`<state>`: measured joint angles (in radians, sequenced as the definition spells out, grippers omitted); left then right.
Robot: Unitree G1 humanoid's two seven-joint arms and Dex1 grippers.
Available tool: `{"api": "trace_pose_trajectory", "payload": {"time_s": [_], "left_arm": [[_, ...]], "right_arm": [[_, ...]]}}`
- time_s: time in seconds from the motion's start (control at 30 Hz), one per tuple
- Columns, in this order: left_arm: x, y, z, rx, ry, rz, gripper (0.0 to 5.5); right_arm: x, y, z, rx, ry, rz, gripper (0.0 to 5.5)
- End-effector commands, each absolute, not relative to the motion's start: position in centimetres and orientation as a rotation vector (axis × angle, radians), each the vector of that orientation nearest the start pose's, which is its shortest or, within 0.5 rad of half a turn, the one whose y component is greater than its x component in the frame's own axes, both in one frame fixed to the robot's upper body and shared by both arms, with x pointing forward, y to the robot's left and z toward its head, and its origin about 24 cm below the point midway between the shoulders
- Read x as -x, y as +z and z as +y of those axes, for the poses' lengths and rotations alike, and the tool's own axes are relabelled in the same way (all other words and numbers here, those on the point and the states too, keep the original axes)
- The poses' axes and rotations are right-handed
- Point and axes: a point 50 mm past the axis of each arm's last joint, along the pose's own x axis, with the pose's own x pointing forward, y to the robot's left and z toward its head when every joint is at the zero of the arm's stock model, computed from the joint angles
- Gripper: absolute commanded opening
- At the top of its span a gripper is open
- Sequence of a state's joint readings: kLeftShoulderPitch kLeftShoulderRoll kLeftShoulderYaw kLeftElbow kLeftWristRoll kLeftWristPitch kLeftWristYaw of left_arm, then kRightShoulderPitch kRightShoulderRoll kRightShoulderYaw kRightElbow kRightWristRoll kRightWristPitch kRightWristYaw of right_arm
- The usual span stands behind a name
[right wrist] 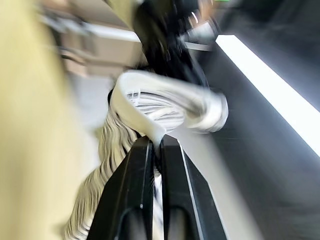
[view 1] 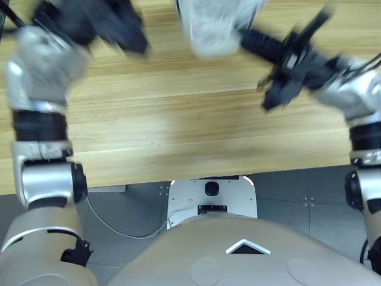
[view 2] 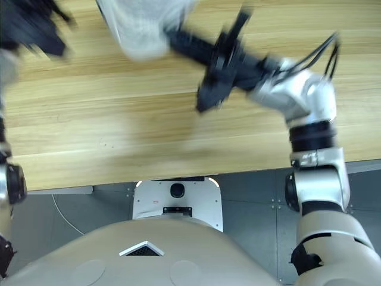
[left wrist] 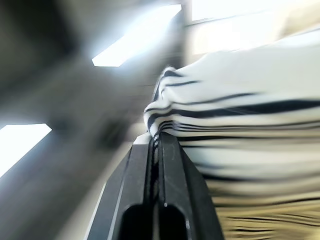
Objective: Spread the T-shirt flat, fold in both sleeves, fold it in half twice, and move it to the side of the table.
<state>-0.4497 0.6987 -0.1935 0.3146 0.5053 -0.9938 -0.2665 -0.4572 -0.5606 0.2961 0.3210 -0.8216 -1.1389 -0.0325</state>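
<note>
Wood counter point(view 1: 178, 119) runs across in front of me. Striped T-shirt point(view 1: 217, 27) is bunched, lifted over counter far edge, not spread yet. My left pincer point(left wrist: 160, 139) closed, pinching cloth edge. My right pincer point(right wrist: 156, 141) closed too, on neckband I think. Bunch hangs nearer right arm; long axis I cannot tell.

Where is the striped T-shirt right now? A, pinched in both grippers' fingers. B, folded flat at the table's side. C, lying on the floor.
A: the left gripper and the right gripper each have closed fingers clamped on the striped T-shirt.
</note>
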Motion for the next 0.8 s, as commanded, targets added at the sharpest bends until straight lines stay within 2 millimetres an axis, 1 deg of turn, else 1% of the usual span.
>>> {"api": "trace_pose_trajectory", "payload": {"time_s": [0.03, 0.1, 0.13, 0.17, 0.23, 0.37, 0.47, 0.6, 0.63, 0.7, 0.8], "left_arm": [[-18.5, 0.5, 21.6, -0.898, -1.642, 0.356, 0.10], [-19.2, 1.9, 20.0, -0.762, -1.615, 0.277, 0.10], [-20.1, 2.8, 19.4, -0.708, -1.560, 0.198, 0.10], [-21.0, 3.6, 19.2, -0.667, -1.507, 0.136, 0.10], [-22.1, 4.7, 19.5, -0.629, -1.443, 0.096, 0.10], [-22.2, 4.7, 20.7, -0.643, -1.449, 0.176, 0.10], [-22.1, 4.9, 21.3, -0.662, -1.453, 0.216, 0.10], [-22.2, 5.1, 21.5, -0.664, -1.450, 0.226, 0.10], [-22.2, 5.1, 21.5, -0.663, -1.446, 0.223, 0.10], [-22.0, 5.0, 21.6, -0.644, -1.468, 0.249, 0.47], [-21.5, 5.0, 21.9, -0.610, -1.502, 0.294, 0.93]], "right_arm": [[-22.0, 4.7, -12.4, 0.971, 1.307, -0.694, 0.11], [-22.6, 5.6, -12.0, 0.920, 1.241, -0.698, 0.11], [-23.0, 5.9, -12.0, 0.913, 1.208, -0.689, 0.11], [-23.3, 6.1, -12.0, 0.906, 1.190, -0.671, 0.11], [-23.8, 6.3, -12.2, 0.905, 1.181, -0.633, 0.11], [-24.4, 6.2, -13.1, 0.942, 1.196, -0.548, 0.11], [-23.8, 5.5, -14.1, 0.959, 1.306, -0.437, 0.11], [-23.2, 4.7, -15.5, 0.969, 1.420, -0.248, 0.11], [-23.0, 4.4, -15.7, 0.957, 1.450, -0.193, 0.40], [-22.4, 4.0, -16.2, 0.909, 1.517, -0.085, 0.73], [-21.7, 3.9, -16.8, 0.767, 1.598, 0.063, 1.25]]}}
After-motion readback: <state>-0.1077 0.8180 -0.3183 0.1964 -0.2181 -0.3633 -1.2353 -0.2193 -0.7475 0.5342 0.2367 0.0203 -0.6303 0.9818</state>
